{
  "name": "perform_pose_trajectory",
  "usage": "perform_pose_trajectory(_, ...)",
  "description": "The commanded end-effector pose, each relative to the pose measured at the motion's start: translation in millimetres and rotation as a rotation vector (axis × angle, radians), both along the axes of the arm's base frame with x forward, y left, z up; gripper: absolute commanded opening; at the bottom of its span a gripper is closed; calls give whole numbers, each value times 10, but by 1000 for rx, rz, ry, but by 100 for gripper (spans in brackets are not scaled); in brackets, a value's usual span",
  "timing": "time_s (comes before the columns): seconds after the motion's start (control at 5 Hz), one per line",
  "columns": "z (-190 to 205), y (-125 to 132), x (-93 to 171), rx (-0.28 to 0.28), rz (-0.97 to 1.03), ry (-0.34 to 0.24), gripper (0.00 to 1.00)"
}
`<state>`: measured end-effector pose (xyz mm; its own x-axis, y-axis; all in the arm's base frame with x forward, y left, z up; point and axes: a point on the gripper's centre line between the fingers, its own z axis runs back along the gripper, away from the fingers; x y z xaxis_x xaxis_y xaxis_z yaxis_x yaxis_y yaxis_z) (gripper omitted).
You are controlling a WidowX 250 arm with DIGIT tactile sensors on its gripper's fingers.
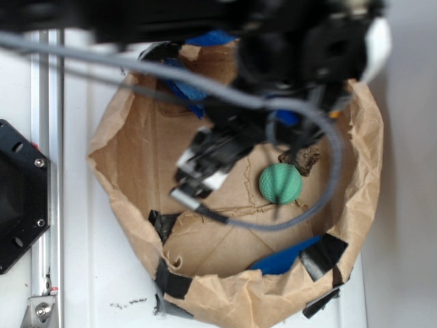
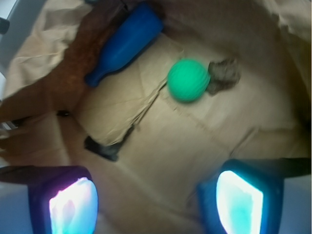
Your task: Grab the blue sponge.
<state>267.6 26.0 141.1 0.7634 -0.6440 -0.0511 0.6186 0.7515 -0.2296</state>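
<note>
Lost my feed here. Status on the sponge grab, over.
Tool open, empty. Blue sponge partly seen in both views. Green ball ahead, apart from tool.

Both views are softly blurred under bright, even light, the arm (image 1: 300,61) nearest the exterior camera out of focus, while in the wrist view the fingers (image 2: 73,207) below the green ball (image 2: 188,80) glare cyan-white.

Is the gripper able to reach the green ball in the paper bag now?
Probably yes. The gripper is open with nothing between its fingers, and only bare paper of the bag lies between it and the green ball. A brown scrap sits beside the ball, not in the way.
</note>
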Motion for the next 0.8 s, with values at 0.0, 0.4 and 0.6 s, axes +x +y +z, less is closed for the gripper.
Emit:
perform_pose_trajectory(0.0,-234,43,-140,-5,-172,-109,100)
perform_pose_trajectory(0.4,-555,148,-364,39,-264,-144,100)
perform_pose_trajectory(0.6,-555,148,-364,39,-264,-144,100)
